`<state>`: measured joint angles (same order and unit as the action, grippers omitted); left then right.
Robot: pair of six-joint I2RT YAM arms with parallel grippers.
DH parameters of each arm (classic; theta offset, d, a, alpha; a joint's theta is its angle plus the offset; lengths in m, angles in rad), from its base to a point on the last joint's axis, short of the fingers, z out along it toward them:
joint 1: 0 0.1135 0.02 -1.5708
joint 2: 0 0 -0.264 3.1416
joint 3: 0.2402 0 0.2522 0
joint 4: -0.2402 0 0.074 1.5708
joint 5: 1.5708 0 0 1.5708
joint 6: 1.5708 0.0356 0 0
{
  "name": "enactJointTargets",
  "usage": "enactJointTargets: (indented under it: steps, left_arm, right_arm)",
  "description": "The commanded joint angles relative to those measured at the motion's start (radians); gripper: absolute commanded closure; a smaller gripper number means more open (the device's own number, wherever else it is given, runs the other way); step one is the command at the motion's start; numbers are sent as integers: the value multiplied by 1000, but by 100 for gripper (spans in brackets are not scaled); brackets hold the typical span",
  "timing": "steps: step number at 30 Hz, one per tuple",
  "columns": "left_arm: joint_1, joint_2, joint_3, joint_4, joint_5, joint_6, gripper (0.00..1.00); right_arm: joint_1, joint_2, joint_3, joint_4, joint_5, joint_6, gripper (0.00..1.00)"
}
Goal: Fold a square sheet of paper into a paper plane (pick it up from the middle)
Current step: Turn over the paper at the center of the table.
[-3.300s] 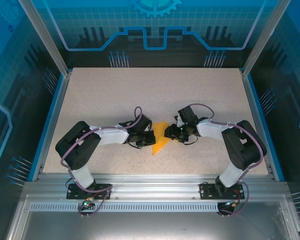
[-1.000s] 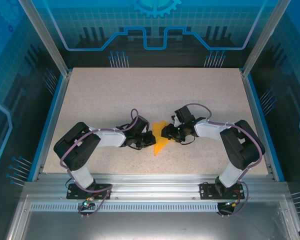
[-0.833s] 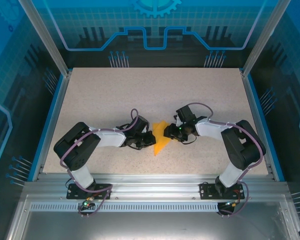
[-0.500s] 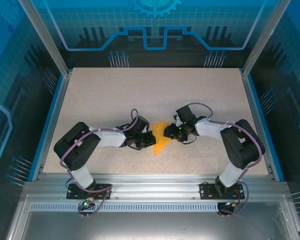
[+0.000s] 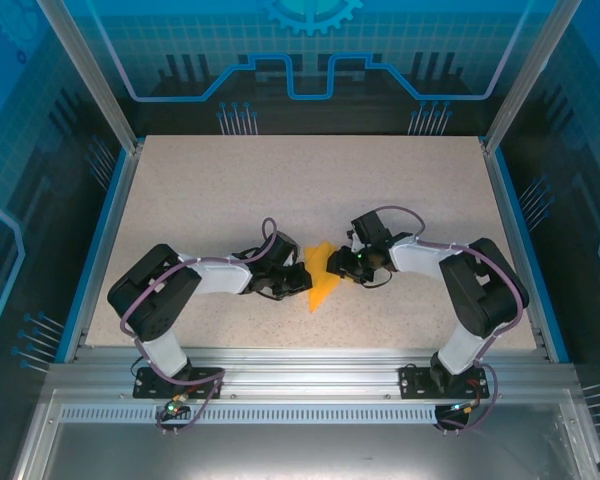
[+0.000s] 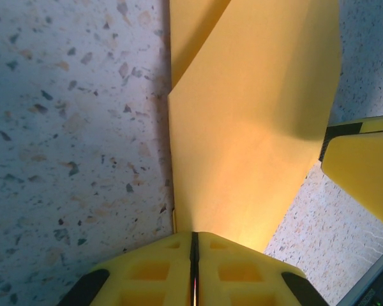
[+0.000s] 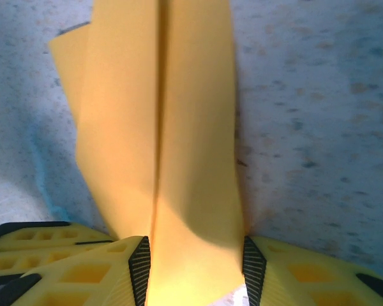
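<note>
Orange-yellow paper, folded into a pointed paper plane (image 5: pixel 322 279), sits right between the two pincers on the speckled table (image 5: pixel 280 190). The left gripper (image 6: pixel 193 242) is pressed together. One edge of the plane is pinched in the thin crack between its fingers. From that pincer the paper spreads out ahead, with a fold edge running away from it. The right gripper (image 7: pixel 195 252) has its fingers partly apart. The plane goes in between them and touches the black pads (image 7: pixel 139 268) on both sides, so it is squeezed across its width. A centre crease runs straight out ahead of this pincer. The two pincers face each other, close together. The plane's sharp tip pokes out sideways from between them, toward the arms' bases.
</note>
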<state>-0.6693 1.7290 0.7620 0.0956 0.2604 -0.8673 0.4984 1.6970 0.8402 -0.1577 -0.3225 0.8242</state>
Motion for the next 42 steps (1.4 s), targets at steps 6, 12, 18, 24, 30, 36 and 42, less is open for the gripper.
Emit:
enactJointTargets:
  steps: [6, 12, 18, 24, 30, 36, 42]
  left_arm:
    - [-3, 18, -28, -50, 36, -23, 89]
    - [10, 0, -61, 6, 62, -42, 89]
    - [31, -16, -78, 9, 74, -39, 89]
    - [33, 1, -75, 15, 80, -41, 89]
    - [33, 2, -71, 12, 86, -39, 88]
    - [34, 1, -66, -2, 86, -33, 89]
    - [37, 2, -58, -13, 87, -27, 88]
  right_arm:
    - [45, 23, -16, 112, -109, 29, 54]
    - [35, 26, -11, 101, -100, 8, 52]
    - [-14, -26, -14, -2, -39, -57, 51]
    - [-51, -41, -2, -13, -108, -117, 57]
    - [-56, -1, 27, -41, -178, -183, 66]
    - [-82, 11, 64, -110, -230, -310, 72]
    - [-142, 34, 88, -198, -312, -434, 79]
